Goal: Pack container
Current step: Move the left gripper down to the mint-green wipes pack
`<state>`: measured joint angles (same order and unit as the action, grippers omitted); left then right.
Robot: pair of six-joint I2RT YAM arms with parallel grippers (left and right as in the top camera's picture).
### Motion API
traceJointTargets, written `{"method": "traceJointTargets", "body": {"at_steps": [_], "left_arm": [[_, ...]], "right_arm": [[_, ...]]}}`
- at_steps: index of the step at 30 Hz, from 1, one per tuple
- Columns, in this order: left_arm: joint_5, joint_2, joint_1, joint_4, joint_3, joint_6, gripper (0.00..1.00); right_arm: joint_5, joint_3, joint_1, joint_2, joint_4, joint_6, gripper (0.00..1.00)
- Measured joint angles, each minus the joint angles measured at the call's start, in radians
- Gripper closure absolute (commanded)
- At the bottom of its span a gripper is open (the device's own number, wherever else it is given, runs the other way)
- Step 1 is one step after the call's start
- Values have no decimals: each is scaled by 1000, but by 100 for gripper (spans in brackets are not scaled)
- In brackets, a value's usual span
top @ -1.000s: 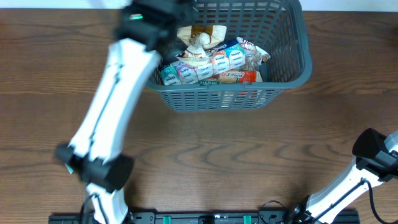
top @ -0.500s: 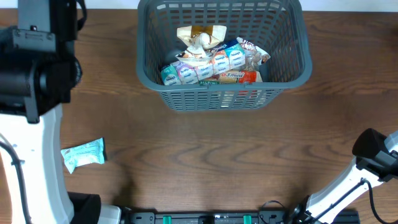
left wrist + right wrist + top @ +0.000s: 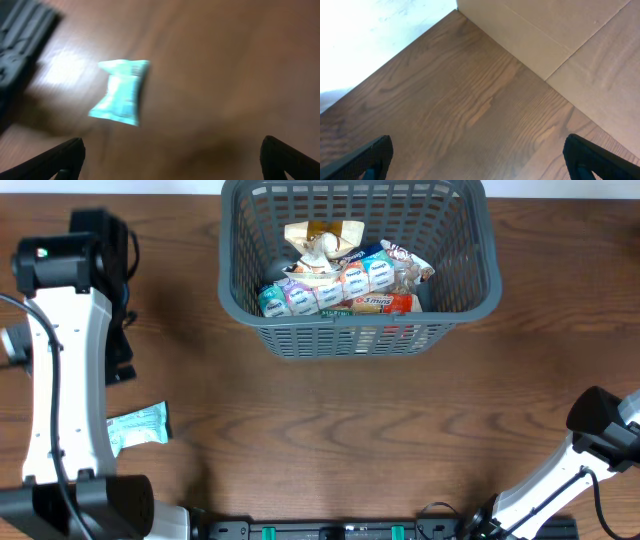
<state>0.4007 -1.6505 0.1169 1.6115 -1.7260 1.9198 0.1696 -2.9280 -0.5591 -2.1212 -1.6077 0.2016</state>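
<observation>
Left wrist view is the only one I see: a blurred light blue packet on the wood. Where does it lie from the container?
Observer: The light blue packet lies on the table at the left front; the container stands at the far middle, well apart.
Operator: Is anything in the container?
Observer: Yes, several snack packets are piled on its floor.
Operator: What does the right gripper do?
Observer: It is open above the table, holding nothing.
</observation>
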Motion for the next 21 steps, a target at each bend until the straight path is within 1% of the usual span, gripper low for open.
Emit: {"method": "traceJointTargets", "body": {"at_steps": [2,6,9,11,14,21], "left_arm": [[-40,-2,42,0,91,39,1],[-93,-3,98,-1,220,72,1],[-115,-3,111,-14,301,72,1],[-125,-3,111,-71,348,54,1],[-133,-3,111,-185,409,-19,1],[-132,-3,111,-425,531,-283,1]], "right_arm": [[-1,0,0,0,0,0,1],[0,0,0,0,0,0,1],[-1,0,0,0,0,0,1],[-1,0,0,0,0,0,1],[-1,0,0,0,0,0,1],[0,0,0,0,0,0,1]]}}
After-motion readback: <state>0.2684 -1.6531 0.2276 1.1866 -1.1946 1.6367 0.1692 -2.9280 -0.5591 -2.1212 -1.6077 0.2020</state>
